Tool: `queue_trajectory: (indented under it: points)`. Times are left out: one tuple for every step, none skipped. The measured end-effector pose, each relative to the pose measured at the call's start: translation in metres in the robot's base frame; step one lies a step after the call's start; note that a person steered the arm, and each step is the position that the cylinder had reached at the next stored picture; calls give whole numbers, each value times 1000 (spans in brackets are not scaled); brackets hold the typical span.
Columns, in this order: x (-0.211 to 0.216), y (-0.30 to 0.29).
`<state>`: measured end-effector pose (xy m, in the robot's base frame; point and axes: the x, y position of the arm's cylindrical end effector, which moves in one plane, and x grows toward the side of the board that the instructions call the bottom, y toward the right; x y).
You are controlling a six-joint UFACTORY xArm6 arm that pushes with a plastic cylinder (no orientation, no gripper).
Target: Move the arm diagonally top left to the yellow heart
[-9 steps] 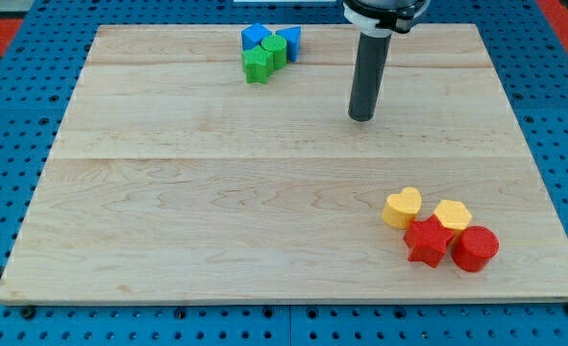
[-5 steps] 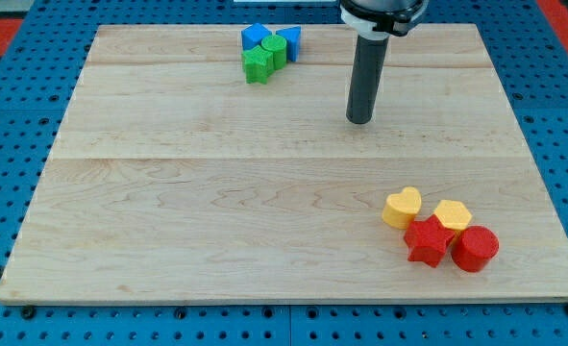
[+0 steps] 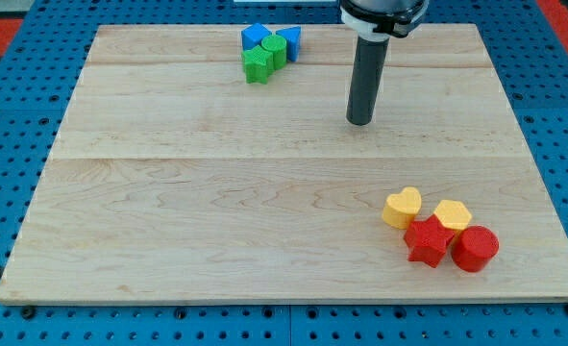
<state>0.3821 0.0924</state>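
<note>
Pale wood board (image 3: 216,211) on blue pegboard (image 3: 5,192). Yellow heart (image 3: 402,207), yellow block (image 3: 452,215), red star (image 3: 427,240), red cylinder (image 3: 475,248). Green blocks (image 3: 263,58), blue blocks (image 3: 269,37). Dark rod (image 3: 363,82).

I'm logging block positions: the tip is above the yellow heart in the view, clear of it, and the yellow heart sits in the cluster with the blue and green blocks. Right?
One error. The camera view shows the yellow heart clustered with the red star, red cylinder and another yellow block at the view's lower right, not the blue and green ones. My tip is indeed above it, clear.
</note>
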Motion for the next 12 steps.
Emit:
queue_trajectory:
  points:
    - [0,0]
    - [0,2]
    - [0,3]
    - [0,4]
    - [0,4]
    - [0,4]
    - [0,6]
    - [1,8]
    - [1,9]
    - [1,9]
    - [1,10]
    - [1,10]
